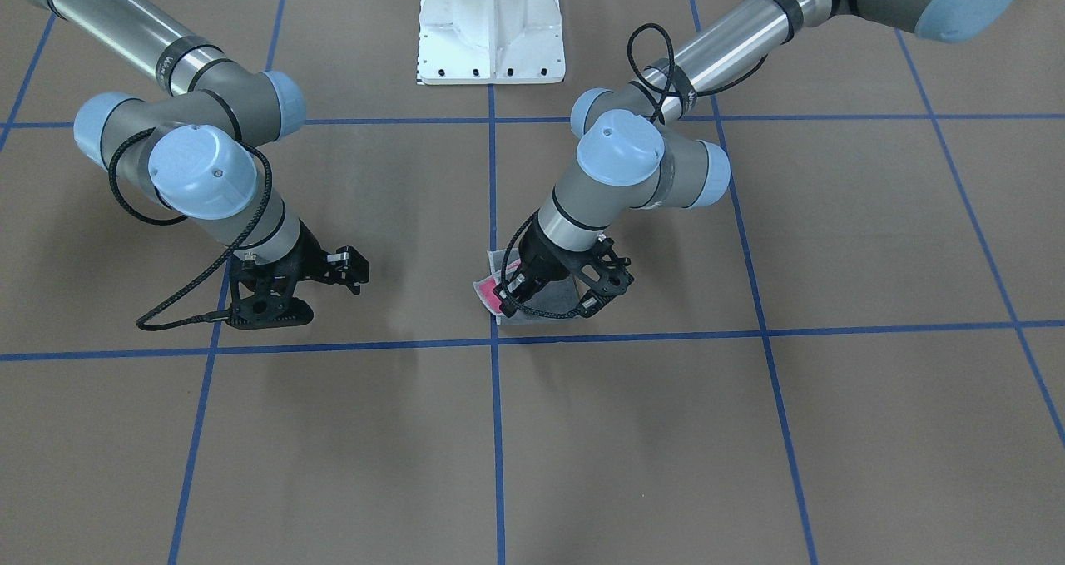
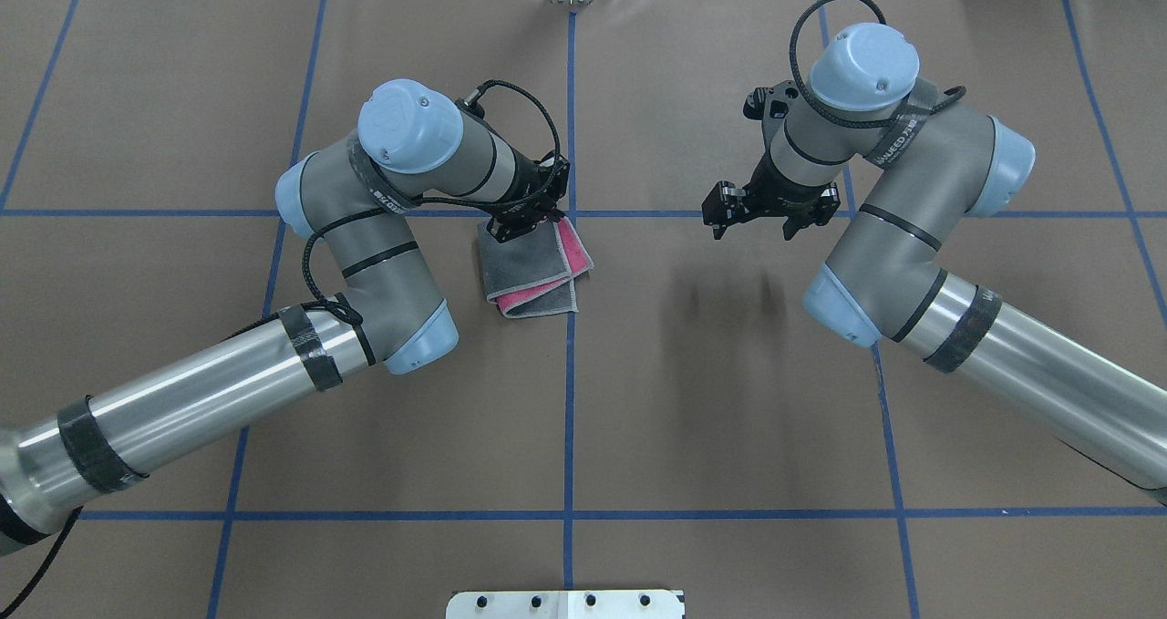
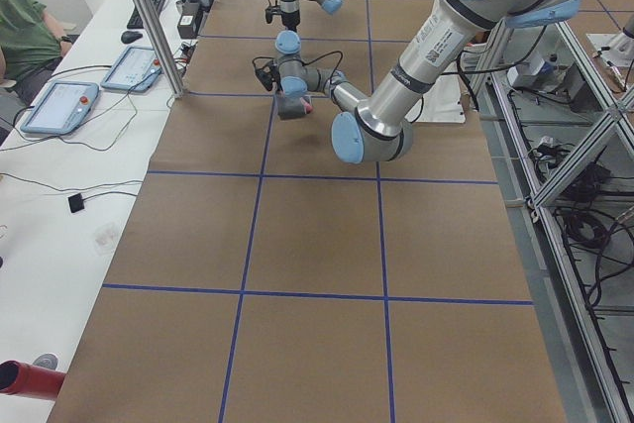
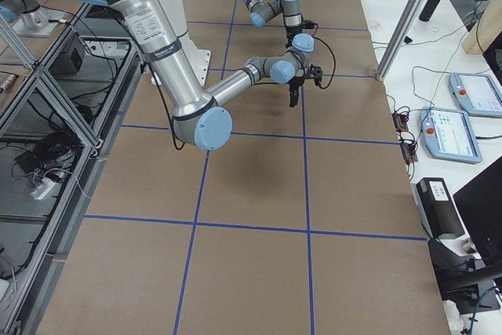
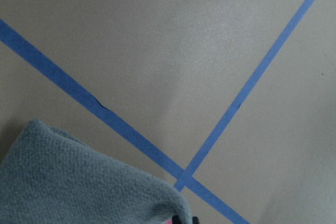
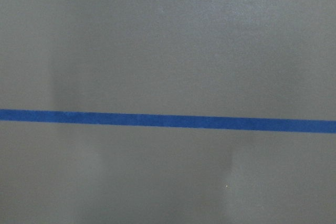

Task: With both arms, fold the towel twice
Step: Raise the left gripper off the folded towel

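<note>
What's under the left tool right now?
The folded towel lies under the left tool, grey layers up with pink edges showing, on the brown table. The tool covers the towel's far edge, so whether it grips the cloth cannot be seen.

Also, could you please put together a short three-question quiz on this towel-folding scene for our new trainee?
1. True or false: the right fingers touch the towel.
2. Fill in: the folded towel shows grey and ____ faces.
3. The left fingers are: A at the towel's edge farthest from the robot; B over bare table; C beside the right fingers.
Key: 1 false; 2 pink; 3 A.
</note>
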{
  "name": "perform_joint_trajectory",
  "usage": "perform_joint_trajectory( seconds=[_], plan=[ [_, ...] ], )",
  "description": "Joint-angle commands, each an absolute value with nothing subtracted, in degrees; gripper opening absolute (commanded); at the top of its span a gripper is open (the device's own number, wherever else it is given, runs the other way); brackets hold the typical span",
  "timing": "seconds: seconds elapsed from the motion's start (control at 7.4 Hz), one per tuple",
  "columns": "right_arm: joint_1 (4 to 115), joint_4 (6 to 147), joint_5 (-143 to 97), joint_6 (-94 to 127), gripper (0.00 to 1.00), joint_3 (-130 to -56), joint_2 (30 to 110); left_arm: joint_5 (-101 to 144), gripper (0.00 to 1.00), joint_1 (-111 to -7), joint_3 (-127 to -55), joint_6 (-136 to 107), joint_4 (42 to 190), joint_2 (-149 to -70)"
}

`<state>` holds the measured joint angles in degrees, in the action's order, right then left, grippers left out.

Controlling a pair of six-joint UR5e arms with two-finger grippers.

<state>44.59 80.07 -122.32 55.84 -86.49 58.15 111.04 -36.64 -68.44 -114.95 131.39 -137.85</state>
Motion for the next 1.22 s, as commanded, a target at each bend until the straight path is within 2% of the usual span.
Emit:
perform_joint_trajectory(
  seconds=[0.0, 0.41, 0.81, 0.95, 1.08],
  plan=[
    [44.6, 80.2, -122.3, 58.3, 1.0, -86.5, 57.1, 113.9, 1.0, -38.9, -69.4, -114.8, 131.3, -137.6],
    [44.6, 80.2, -122.5, 59.3, 1.0, -86.6, 56.7, 117.7, 1.0, -39.8, -70.9, -114.8, 131.6, -133.7],
    [44.6, 80.4, -122.8, 60.1, 1.0, -86.6, 55.6, 115.9, 1.0, -38.0, -70.9, -114.8, 131.6, -133.6],
    [44.9, 80.8, -123.0, 61.0, 1.0, -86.7, 54.9, 116.4, 1.0, -38.9, -72.5, -111.2, 131.3, -133.2],
    [45.9, 80.9, -122.9, 60.8, 1.0, -87.1, 54.9, 116.5, 1.0, -40.7, -76.5, -106.5, 131.0, -128.5]
  ],
)
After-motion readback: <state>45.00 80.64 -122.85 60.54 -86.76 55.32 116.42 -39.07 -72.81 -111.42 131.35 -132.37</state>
